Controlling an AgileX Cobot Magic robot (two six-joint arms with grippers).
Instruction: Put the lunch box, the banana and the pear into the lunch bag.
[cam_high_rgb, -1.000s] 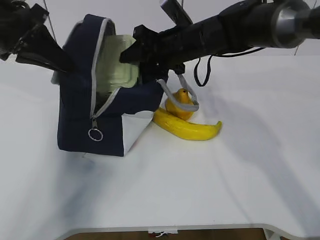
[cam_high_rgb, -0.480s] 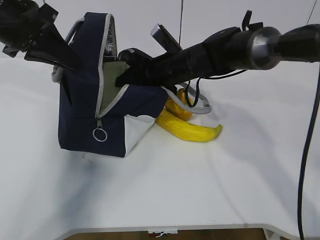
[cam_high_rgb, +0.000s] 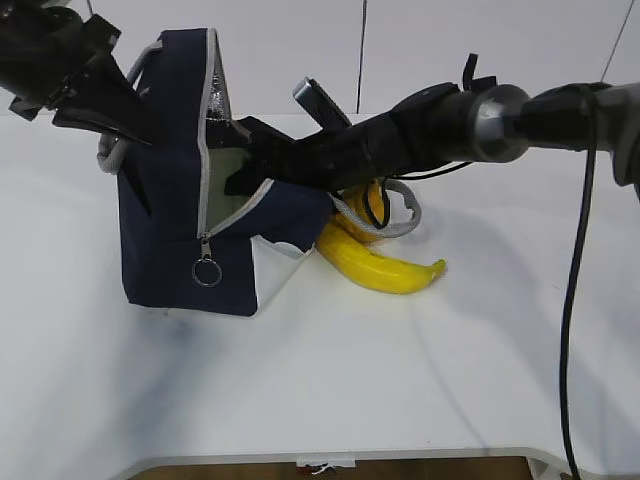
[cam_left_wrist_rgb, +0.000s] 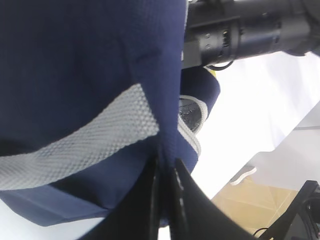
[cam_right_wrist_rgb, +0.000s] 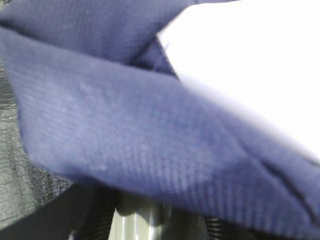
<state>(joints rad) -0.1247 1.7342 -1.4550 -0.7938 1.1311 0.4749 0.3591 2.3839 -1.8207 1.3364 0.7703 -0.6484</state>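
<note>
Three task things lie at or by the bag (cam_high_rgb: 165, 220). It stands on the white counter (cam_high_rgb: 400, 380), navy, boxy, its flap tipped up and its grey zipper band open along the front, a ring pull (cam_high_rgb: 207, 272) hanging at the zipper's lower end and a white panel low on the side. The box (cam_high_rgb: 232, 190) is inside the bag: only a pale green patch shows through the opening, and in the right wrist view a pale green strip (cam_right_wrist_rgb: 131, 226) shows at the bottom edge under blue fabric.

The banana (cam_high_rgb: 378, 268) lies on the counter just right of the bag, its near end against the bag's lower corner. The pear (cam_high_rgb: 352, 213) sits behind the banana, touching it, partly covered by a grey strap (cam_high_rgb: 400, 215) that loops over it.

The right arm (cam_high_rgb: 450, 125) reaches across from the right, and its end effector (cam_high_rgb: 245, 165) is in the bag's mouth at the box; fabric hides the fingers in both views, so whether it grips or has let go cannot be told.

The left end effector (cam_left_wrist_rgb: 165, 172) is clenched on a fold of the bag's blue fabric beside a grey strap (cam_left_wrist_rgb: 80, 145), its two dark fingers (cam_left_wrist_rgb: 150, 200) pressed together with cloth between them. In the exterior view it (cam_high_rgb: 125, 110) holds the bag's upper left side.
</note>
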